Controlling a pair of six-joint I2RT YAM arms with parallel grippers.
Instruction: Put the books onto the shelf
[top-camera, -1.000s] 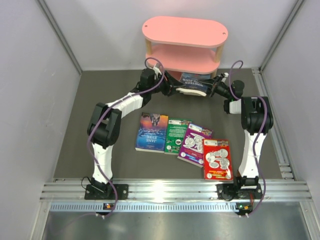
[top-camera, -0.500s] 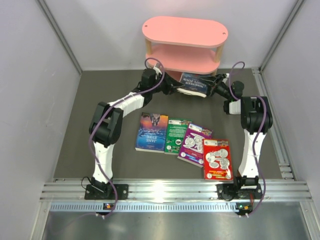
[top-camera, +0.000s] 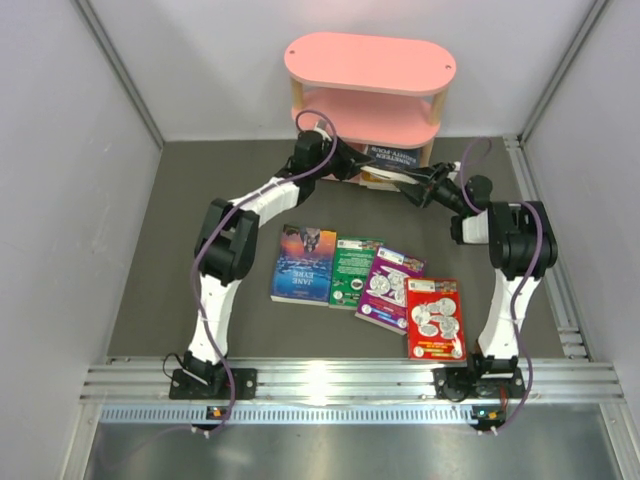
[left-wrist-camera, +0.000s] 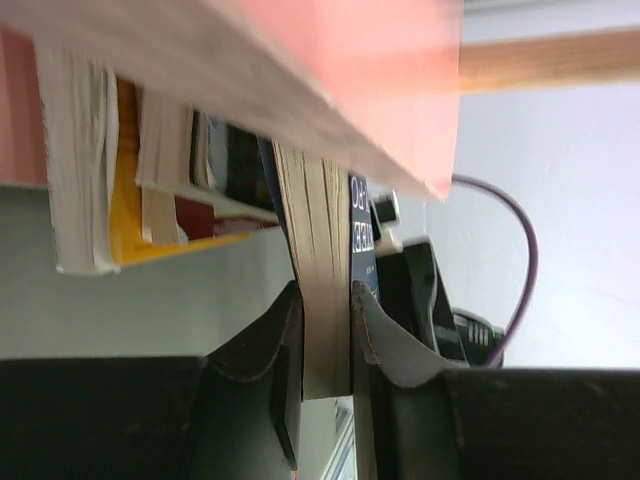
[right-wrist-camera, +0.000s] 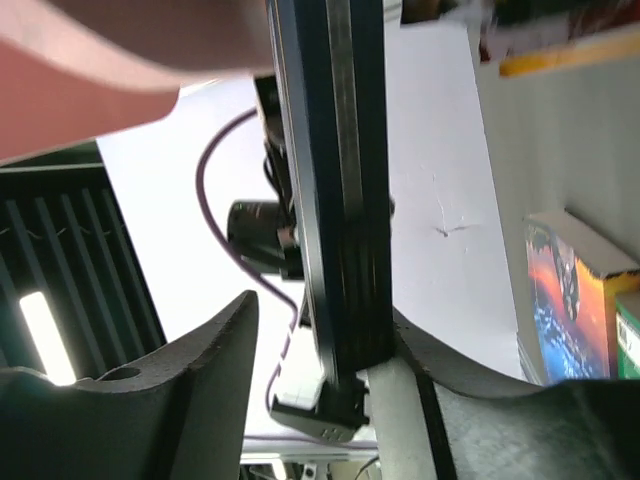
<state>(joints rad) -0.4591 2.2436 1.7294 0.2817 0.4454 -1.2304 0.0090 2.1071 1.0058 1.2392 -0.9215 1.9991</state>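
- The left gripper (left-wrist-camera: 325, 345) pinches a dark book (left-wrist-camera: 322, 290) by its page edge, with one finger on each side.
- The dark book is low down at the pink shelf (top-camera: 370, 62). Part of it is under the middle board, and its near end sticks out toward the arms.
- The right gripper (right-wrist-camera: 320, 385) is at the same book from the other side. Its jaws are spread wider than the book. The book is right by one finger (right-wrist-camera: 445, 385), and there is a gap to the other finger.
- More books (left-wrist-camera: 85, 160) sit in the shelf just beside the dark book. One has a yellow cover.
- Four books lie flat in a row on the grey table (top-camera: 180, 250), well apart from the shelf.
- From left to right they are a blue book (top-camera: 303, 263), a green book (top-camera: 352, 270), a purple book (top-camera: 388, 288) and a red book (top-camera: 435, 318).
- Each of these four lies right against the next one.
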